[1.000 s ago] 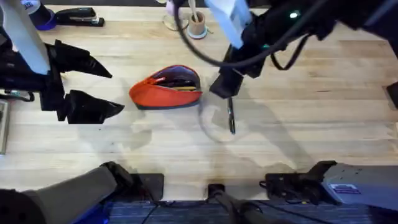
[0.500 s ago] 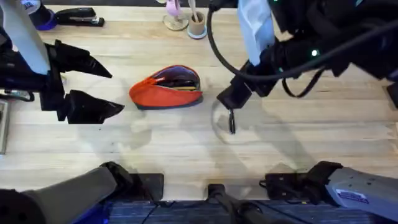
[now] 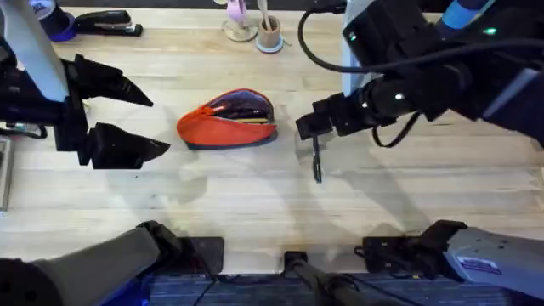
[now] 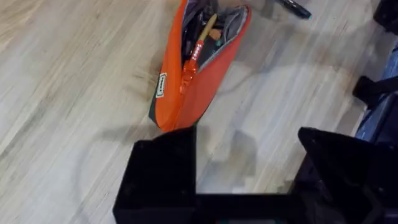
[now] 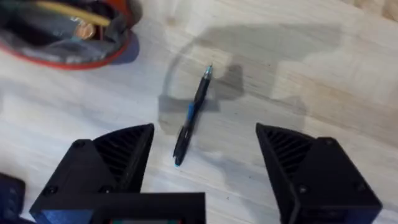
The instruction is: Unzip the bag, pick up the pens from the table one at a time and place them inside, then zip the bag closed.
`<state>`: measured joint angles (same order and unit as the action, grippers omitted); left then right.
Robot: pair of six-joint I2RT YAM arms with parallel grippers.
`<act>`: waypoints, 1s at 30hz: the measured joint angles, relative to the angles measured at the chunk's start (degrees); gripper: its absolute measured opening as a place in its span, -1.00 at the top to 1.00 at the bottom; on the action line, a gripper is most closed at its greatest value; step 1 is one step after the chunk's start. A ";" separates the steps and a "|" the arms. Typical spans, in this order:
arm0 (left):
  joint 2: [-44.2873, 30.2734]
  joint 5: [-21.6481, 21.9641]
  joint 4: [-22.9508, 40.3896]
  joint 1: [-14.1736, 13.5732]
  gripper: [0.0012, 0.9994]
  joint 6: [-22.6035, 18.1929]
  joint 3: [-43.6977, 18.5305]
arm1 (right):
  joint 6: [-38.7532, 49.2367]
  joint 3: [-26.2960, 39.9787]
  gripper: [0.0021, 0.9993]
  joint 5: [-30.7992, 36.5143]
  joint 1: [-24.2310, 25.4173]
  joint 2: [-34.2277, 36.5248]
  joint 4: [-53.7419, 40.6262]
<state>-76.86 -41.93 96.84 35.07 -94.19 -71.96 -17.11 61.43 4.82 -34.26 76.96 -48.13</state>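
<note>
Looking down: the small oval orange fabric pouch (image 3: 228, 120) lies unzipped mid-table on the light wooden plank tabletop (image 3: 255, 204); a slim dark pen (image 3: 316, 161) lies just right of it.
Overhead, right gripper (image 3: 308, 127): above the pen's far end.
Left wrist: left gripper (image 4: 249, 180) spread, empty, near the pouch's end.
Right wrist: fingers (image 5: 112, 162) spread wide, the pen between them on the table.

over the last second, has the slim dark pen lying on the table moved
No. The slim dark pen lies in the same spot right of the orange fabric pouch; only the right hand above it shifted.
</note>
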 joint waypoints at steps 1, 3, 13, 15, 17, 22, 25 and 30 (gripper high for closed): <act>0.00 0.00 -0.01 0.00 -0.99 0.00 0.02 | -0.85 -0.04 -1.00 0.26 0.00 0.45 0.28; 0.00 0.00 -0.01 0.00 -0.99 0.04 0.00 | -2.26 -0.10 -1.00 0.57 0.00 1.28 0.83; 0.00 0.00 -0.01 0.00 -0.99 0.07 0.00 | -5.96 -0.11 -1.00 1.44 0.00 5.34 2.76; 0.00 0.00 -0.01 0.00 -0.99 0.07 0.00 | -6.63 -0.11 -1.00 1.46 0.00 6.53 3.19; 0.00 0.00 -0.01 0.00 -0.99 0.07 0.00 | -6.98 -0.11 -1.00 1.48 0.00 7.89 3.53; 0.00 0.00 -0.01 0.00 -0.99 0.07 0.00 | -8.67 -0.11 -1.00 1.48 0.00 10.91 4.10; 0.00 0.00 0.02 0.00 -0.99 0.07 0.00 | -9.54 -0.11 -1.00 1.59 0.00 12.76 5.16; 0.00 0.00 -0.01 0.00 -0.99 0.07 0.00 | -11.76 -0.11 -0.99 1.63 0.00 15.66 6.72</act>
<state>-76.86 -41.93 96.84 35.07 -94.13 -71.96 -28.87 61.32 6.46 -34.26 92.62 -41.42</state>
